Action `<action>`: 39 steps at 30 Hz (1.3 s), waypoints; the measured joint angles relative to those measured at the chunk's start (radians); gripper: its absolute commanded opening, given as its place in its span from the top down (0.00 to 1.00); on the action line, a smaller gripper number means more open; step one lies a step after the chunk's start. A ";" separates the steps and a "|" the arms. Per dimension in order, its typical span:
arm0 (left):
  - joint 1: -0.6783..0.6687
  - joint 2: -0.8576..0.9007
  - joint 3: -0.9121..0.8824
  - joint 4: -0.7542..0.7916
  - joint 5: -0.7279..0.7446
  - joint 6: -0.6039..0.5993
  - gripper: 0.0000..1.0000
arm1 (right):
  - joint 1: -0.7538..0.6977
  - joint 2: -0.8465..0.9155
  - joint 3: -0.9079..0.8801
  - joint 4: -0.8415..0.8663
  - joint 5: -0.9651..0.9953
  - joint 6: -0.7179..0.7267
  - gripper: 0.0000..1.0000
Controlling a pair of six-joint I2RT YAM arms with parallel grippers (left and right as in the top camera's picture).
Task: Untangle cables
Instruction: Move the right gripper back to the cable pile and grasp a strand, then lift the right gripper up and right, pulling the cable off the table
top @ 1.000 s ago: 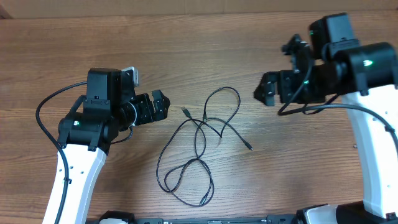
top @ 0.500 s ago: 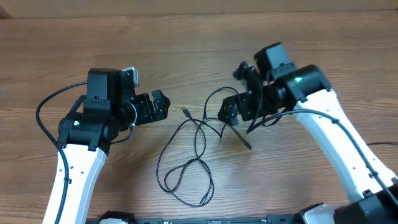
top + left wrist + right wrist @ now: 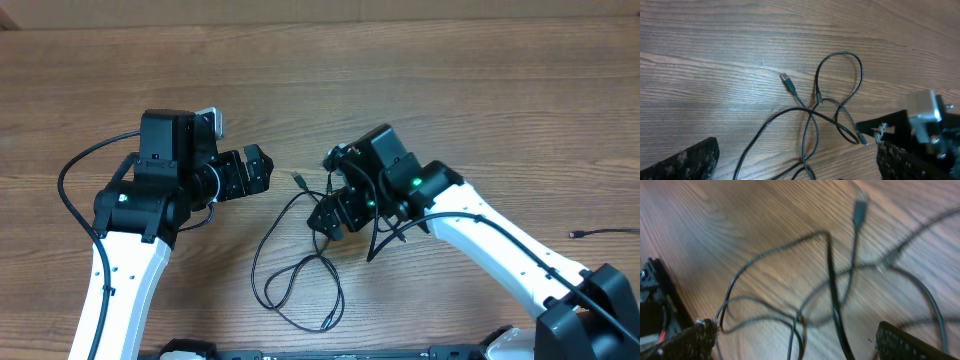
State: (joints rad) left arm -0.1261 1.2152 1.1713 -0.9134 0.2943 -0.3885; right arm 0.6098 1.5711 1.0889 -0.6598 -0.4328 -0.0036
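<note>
While the cables (image 3: 318, 257) are laid in a loose tangle of loops at the middle of the table (image 3: 450, 80), the right hand (image 3: 328, 190) is held spread wide above their far loops, with nothing gripped. The left hand (image 3: 265, 170) is seen fully spread and empty, just left of a plug end (image 3: 298, 178).

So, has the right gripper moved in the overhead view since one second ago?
Yes. The right gripper has swung left and toward the picture's bottom edge. It was well to the right of the cables and is now above their upper crossing, jaws open.
</note>
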 measured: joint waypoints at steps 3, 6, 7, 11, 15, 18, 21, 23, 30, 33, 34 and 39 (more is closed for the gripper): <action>0.000 0.000 0.000 0.000 0.000 0.000 0.00 | 0.028 0.001 -0.051 0.100 -0.003 0.000 0.02; 0.000 0.000 0.000 0.000 0.000 0.000 0.00 | 0.034 0.001 -0.095 0.150 -0.005 0.001 0.11; 0.000 0.000 0.000 0.000 0.000 0.000 0.00 | 0.034 0.001 -0.112 0.166 -0.005 0.002 0.19; 0.000 0.000 0.000 0.000 0.000 0.000 0.00 | 0.034 0.001 -0.164 0.196 0.003 0.005 0.50; 0.000 0.000 0.000 0.000 0.000 0.000 0.00 | 0.034 0.003 -0.186 0.199 0.008 0.001 0.89; 0.000 0.000 0.000 0.000 -0.014 0.000 0.00 | 0.034 0.003 -0.187 0.195 0.011 0.007 0.96; 0.000 0.000 0.000 0.002 -0.080 0.001 0.00 | 0.034 0.003 -0.187 0.175 0.013 0.006 0.96; 0.000 0.000 0.000 0.000 -0.155 0.001 0.00 | 0.032 0.003 -0.187 0.151 0.019 0.007 0.96; 0.000 0.000 0.000 -0.013 -0.418 0.034 0.00 | -0.002 0.003 -0.187 0.006 0.125 0.056 0.96; 0.000 0.000 0.000 -0.014 -0.481 0.054 0.00 | -0.045 0.003 -0.187 -0.053 0.193 0.102 0.96; 0.000 0.000 0.000 -0.015 -0.497 0.058 0.00 | -0.058 0.003 -0.187 -0.061 0.203 0.110 0.96; 0.000 0.000 0.000 -0.014 -0.534 0.071 0.00 | -0.131 -0.002 -0.117 -0.208 0.188 0.140 0.96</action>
State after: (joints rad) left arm -0.1261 1.2152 1.1713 -0.9279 -0.2401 -0.3176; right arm 0.4789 1.5696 0.9714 -0.8680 -0.2447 0.1368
